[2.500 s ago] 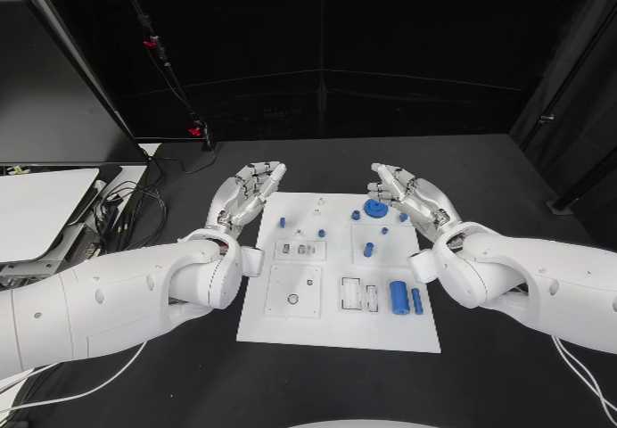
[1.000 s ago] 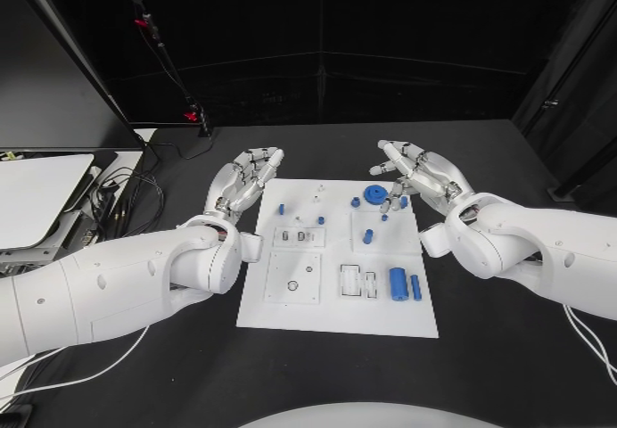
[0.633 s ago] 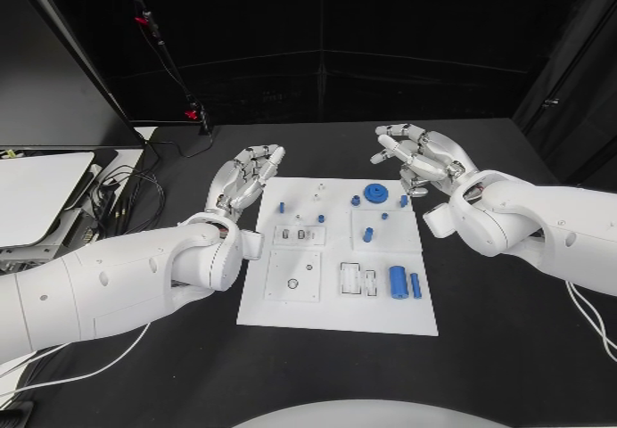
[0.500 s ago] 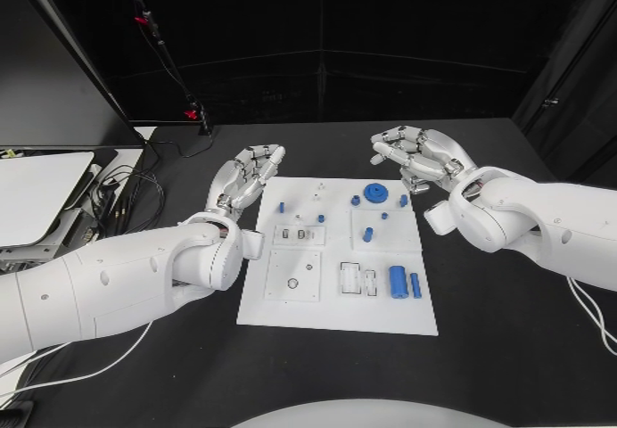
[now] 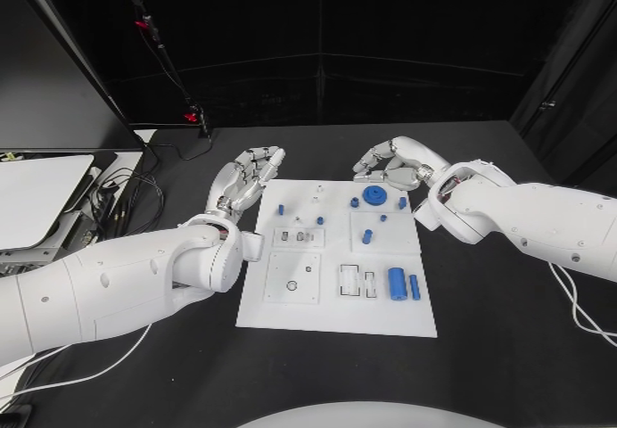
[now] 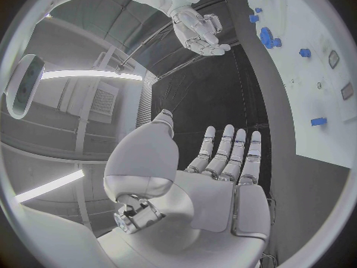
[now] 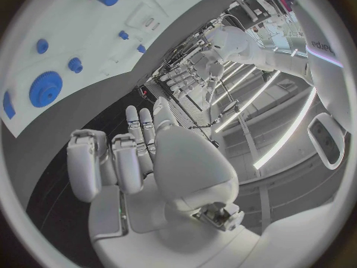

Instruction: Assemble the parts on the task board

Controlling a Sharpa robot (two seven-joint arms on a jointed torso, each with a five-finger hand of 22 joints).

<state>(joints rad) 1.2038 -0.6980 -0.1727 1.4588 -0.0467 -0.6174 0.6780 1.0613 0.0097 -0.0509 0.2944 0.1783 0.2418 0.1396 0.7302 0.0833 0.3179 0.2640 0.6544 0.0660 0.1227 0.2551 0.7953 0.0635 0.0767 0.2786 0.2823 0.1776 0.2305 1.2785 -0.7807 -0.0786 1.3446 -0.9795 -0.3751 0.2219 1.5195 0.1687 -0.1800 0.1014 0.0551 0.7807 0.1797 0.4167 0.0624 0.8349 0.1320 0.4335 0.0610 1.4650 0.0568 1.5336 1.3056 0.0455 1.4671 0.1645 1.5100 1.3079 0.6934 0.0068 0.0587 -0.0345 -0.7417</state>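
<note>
Black tabletop pretty much everywhere, with the white task board (image 5: 337, 316) sitting in the middle and a decent margin of bare table on its left, right and near edges. The left hand (image 5: 244, 184) hung just off the board's far left corner, fingers stretched out straight and a little apart, holding nothing; the left wrist view showed the same flat open palm (image 6: 223, 161) over dark table beside the board's edge. The right hand (image 5: 393, 164) was over by the far right corner, just past the far edge, with some fingers curled in and others out, and nothing in it that I could see; the right wrist view backed that up, two fingers (image 7: 112, 167) bent and two straight. Between the two hands the far edge of the board was open. On the board, the blue gear (image 5: 374, 196) sat near the far edge, just near-left of the right hand, with small blue pegs (image 5: 355, 202) right beside it. A blue peg (image 5: 281, 209) stood close to the left edge, another (image 5: 366, 237) lay mid board, and the big blue cylinder (image 5: 396, 283) lay next to a thinner blue pin (image 5: 414, 286) toward the near right. Off the far left of the table were a tangle of cables (image 5: 128, 201) and a white panel (image 5: 38, 201).
</note>
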